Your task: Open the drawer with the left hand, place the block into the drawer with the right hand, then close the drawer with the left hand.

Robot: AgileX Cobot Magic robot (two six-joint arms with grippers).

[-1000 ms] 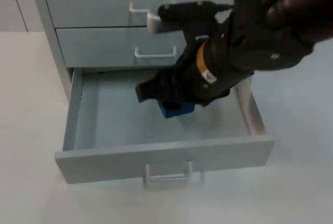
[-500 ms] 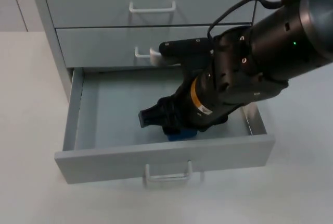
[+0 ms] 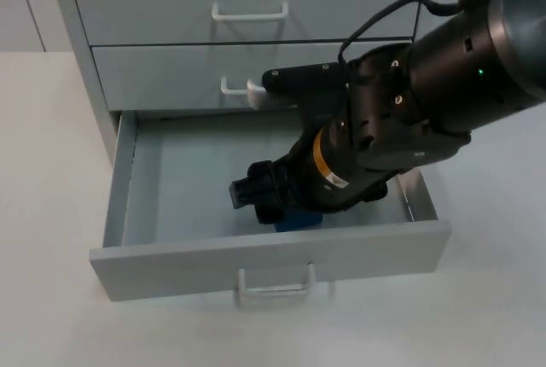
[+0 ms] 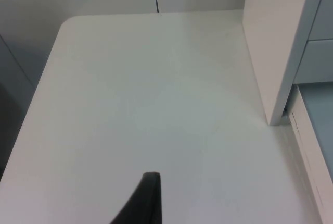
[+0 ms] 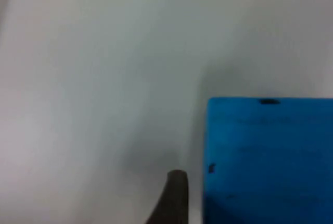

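- While the right arm reaches down into the open bottom drawer, the right gripper [image 3: 256, 200] sits low near the drawer's front wall; whether its fingers clamp or have let go of the block I cannot tell.
- Just beside one black fingertip [image 5: 174, 195] lies the blue, square-edged solid block [image 5: 268, 159], resting on the drawer floor towards the front edge, right of the middle.
- By its look, the block is stiff, light and smooth-faced; its two opposite flat sides give the surest hold.
- Around it stands the pale grey metal drawer [image 3: 171, 256], pulled fully out of the cabinet [image 3: 153, 8].
- Waiting over the white tabletop [image 4: 145, 94] beside the cabinet's left flank, the left gripper [image 4: 145, 203] holds nothing visible.
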